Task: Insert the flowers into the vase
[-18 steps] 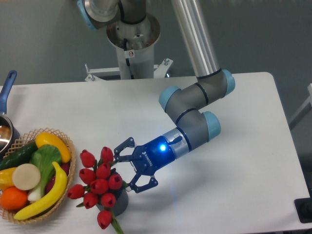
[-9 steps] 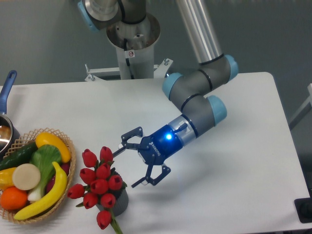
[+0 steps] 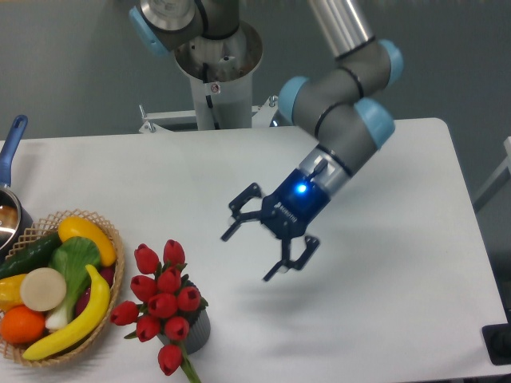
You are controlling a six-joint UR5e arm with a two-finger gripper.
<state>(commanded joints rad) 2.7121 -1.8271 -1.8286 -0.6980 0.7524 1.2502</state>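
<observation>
Since the earlier frames the gripper [image 3: 257, 249] has pulled up and to the right, away from the flowers [image 3: 162, 305]; it was right beside the bunch and now hangs over bare table [image 3: 383, 319], well apart from it. Its two dark fingers are spread wide with nothing between them, and a blue light glows on its wrist. The flowers, a bunch of red tulip buds with green stems and leaves, stand in the vase [image 3: 194, 333], a small dark cylinder near the front edge of the white table. The buds spread wider than the vase and hide most of it; one bud droops low at the front. Just to the left sits a wicker basket [image 3: 117, 275] holding a banana [image 3: 76, 318], an orange [image 3: 21, 325] and other fruit and vegetables. A pot with a blue handle [image 3: 13, 136] shows at the far left edge.
</observation>
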